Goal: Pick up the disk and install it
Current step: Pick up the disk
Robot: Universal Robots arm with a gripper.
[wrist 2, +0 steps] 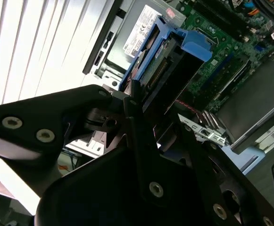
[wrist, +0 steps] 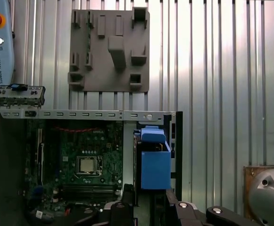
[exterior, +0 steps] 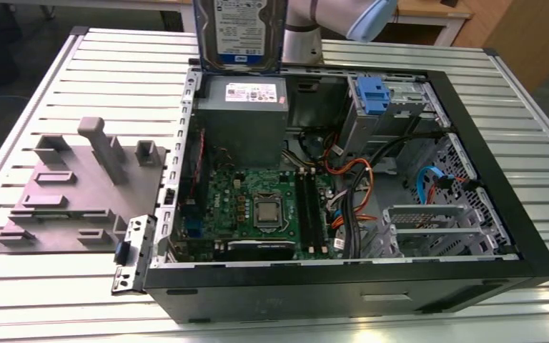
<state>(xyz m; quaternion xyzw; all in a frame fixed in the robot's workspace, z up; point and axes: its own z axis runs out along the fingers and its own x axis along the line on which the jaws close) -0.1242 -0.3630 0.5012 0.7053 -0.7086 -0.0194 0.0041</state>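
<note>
The disk (exterior: 241, 32) hangs on edge high above the back of the open computer case (exterior: 351, 275), label facing the exterior view, its top cut off by the picture's edge. In the second wrist view my gripper (wrist 2: 148, 101) is shut on the disk (wrist 2: 167, 61), black fingers (wrist 2: 137, 117) clamping one end of its blue carrier frame. In the first wrist view the blue carrier of the disk (wrist: 153, 160) sits just beyond the gripper (wrist: 146, 207), over the case's edge beside the motherboard (wrist: 87, 160).
Inside the case lie a grey power-supply box (exterior: 244, 107), the motherboard (exterior: 255, 207), a drive bay with a blue carrier (exterior: 370, 96), orange and black cables, and a metal drive cage (exterior: 432, 229). A grey fixture plate (exterior: 74, 193) rests on the slatted table at the exterior view's left.
</note>
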